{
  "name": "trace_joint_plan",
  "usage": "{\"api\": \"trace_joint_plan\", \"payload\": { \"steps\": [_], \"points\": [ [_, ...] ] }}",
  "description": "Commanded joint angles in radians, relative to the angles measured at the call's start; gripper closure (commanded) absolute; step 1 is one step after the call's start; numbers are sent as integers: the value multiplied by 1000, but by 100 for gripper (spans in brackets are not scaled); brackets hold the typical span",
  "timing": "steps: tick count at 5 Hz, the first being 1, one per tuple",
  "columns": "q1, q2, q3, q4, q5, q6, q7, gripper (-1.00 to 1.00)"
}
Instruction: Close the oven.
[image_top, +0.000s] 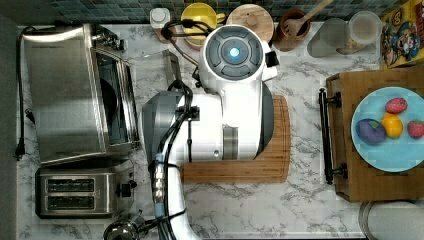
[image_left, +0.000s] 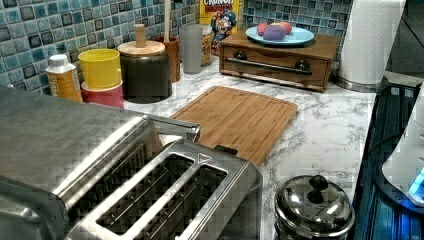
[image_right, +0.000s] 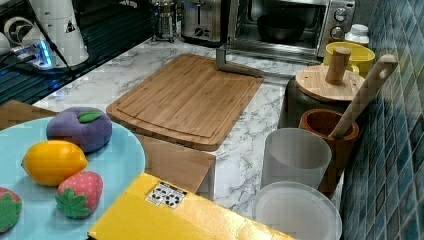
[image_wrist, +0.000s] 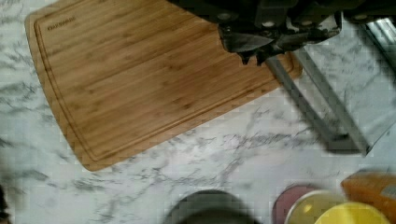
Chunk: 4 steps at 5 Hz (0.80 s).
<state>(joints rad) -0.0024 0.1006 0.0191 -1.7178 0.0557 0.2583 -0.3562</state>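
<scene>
The oven (image_top: 65, 95) stands at the top view's left, a boxy steel body with a dark interior. Its glass door (image_top: 150, 65) hangs open, lying flat over the marble, and the bar handle (image_top: 172, 62) runs along the outer edge. In the right view the oven (image_right: 295, 20) sits at the back with the lowered door (image_right: 270, 50) and handle (image_right: 237, 67) in front of it. In the wrist view my gripper (image_wrist: 254, 58) hovers shut and holds nothing, high above the counter. The white arm (image_top: 230, 100) covers the counter beside the door.
A bamboo cutting board (image_top: 280, 150) lies under the arm. A two-slot toaster (image_top: 75, 192) stands next to the oven, with a steel lidded pot (image_left: 312, 210) nearby. Jars and a yellow cup (image_top: 200, 15) line the back wall. A wooden box (image_top: 345, 140) carries a plate of toy fruit.
</scene>
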Motion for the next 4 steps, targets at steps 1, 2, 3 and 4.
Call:
{"api": "trace_joint_plan", "payload": {
  "steps": [1,2,3,4],
  "points": [
    [-93,136,17,56,362,31,-546,100],
    [-81,153,21,-10,488,91,-754,100],
    [-95,217,22,-4,592,108,-839,100],
    [-119,281,31,30,627,89,-915,100]
  ]
}}
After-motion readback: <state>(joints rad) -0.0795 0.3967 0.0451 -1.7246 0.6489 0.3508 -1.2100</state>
